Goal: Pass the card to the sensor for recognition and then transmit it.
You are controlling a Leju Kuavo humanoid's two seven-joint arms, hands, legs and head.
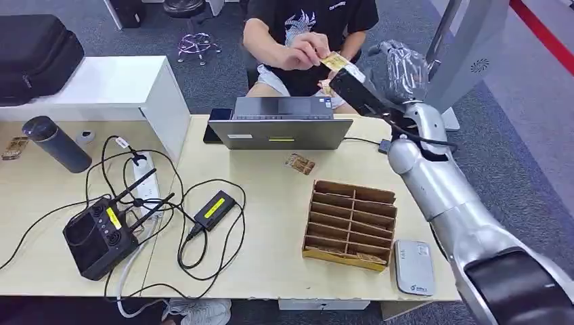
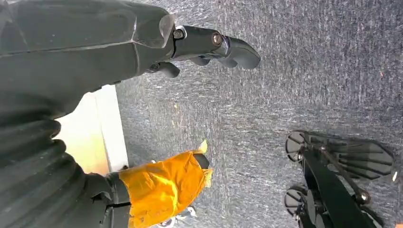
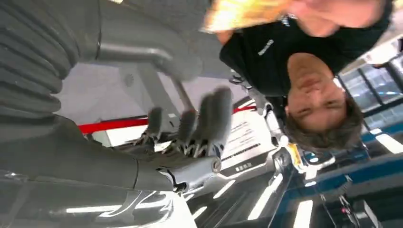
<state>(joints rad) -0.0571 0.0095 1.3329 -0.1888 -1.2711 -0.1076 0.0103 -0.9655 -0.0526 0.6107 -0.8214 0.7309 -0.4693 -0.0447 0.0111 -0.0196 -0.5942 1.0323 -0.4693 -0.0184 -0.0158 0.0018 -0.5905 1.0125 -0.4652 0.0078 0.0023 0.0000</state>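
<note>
A person seated across the table pinches a yellowish card (image 1: 334, 61) in their fingers; it shows as a blur (image 3: 242, 12) in the right wrist view. My right hand (image 1: 399, 66) is stretched out beside it, over the table's far edge, with its fingers (image 3: 214, 114) spread and nothing in them. The grey-white sensor (image 1: 413, 266) lies flat at the table's near right corner. My left hand (image 2: 119, 42) hangs over grey carpet beside the table edge. Its fingers are apart and empty, and orange tape wraps its thumb (image 2: 164, 187).
A wooden slotted card box (image 1: 352, 223) stands left of the sensor, and a loose card (image 1: 300, 163) lies behind it. A laptop (image 1: 281, 125) sits at the far edge. A controller (image 1: 101, 233), power brick (image 1: 214, 208), cables and a dark flask (image 1: 56, 143) fill the left side.
</note>
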